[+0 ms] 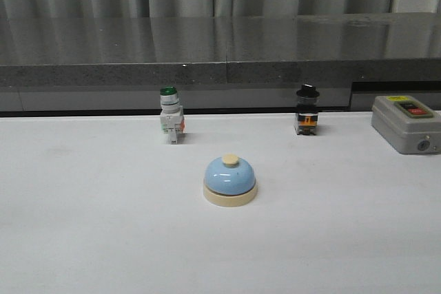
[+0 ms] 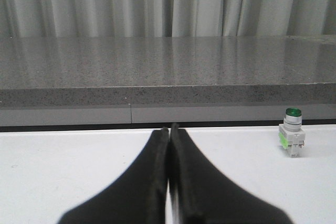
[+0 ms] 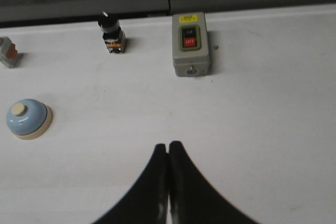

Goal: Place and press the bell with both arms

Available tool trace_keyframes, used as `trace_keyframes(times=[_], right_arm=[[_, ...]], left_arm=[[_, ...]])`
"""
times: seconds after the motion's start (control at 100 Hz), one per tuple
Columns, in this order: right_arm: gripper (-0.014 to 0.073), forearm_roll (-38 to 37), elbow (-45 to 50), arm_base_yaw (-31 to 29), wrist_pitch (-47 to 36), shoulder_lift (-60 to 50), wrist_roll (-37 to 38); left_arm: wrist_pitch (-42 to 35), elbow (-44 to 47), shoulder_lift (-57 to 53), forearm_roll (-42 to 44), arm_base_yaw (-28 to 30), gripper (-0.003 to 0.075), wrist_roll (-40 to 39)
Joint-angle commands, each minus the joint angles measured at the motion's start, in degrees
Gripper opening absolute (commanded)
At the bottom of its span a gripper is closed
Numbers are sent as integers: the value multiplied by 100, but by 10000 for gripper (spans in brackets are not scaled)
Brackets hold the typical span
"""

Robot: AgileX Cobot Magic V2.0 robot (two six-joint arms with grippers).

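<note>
The light-blue bell [image 1: 230, 180] with a cream base and cream button stands upright in the middle of the white table. It also shows in the right wrist view [image 3: 29, 118], well off to one side of my right gripper [image 3: 168, 144], which is shut and empty above bare table. My left gripper [image 2: 169, 128] is shut and empty, well above the table; the bell does not show in its view. Neither arm shows in the front view.
A green-capped white push-button switch [image 1: 170, 115] stands behind the bell to the left, also in the left wrist view [image 2: 292, 134]. A black-knobbed switch [image 1: 307, 110] stands behind to the right. A grey box with a red button [image 1: 408, 123] sits far right. A grey ledge [image 1: 220, 63] borders the table's back.
</note>
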Motion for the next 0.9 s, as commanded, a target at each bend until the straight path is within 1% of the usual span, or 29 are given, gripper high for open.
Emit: trace_keyframes(times=[0.0,0.19,0.43,0.57,0.64,0.83,0.89], right_arm=[[-60,-10,104,-32,-620,-447,-13],[-60,-10,655,-32,-1010,-1441,-13],[-60,-97,1508,-32,-1916,-2456,-13],[-60,-97,2036,-32,-2479,-2467,-13],[-60,-103,2316,-32,-2900,-2467,-13],[-60,-142,3286,-32,-4527,-2467,-13],[-60,-142,3535,-32,-4921,-2467,-13]], left_arm=[[-418,238,-160,-32,11,-20,-51],[-418,238,-160,-32,11,-20,-51],[-418,238,-160,-32,11,-20,-51],[-418,238,-160,-32,11,-20,-51],[-418,238,-160,-32,11,-20,-51],[-418,238,-160,-32,11,-20,-51],[-418,238,-160,-32,11,-20,-51]])
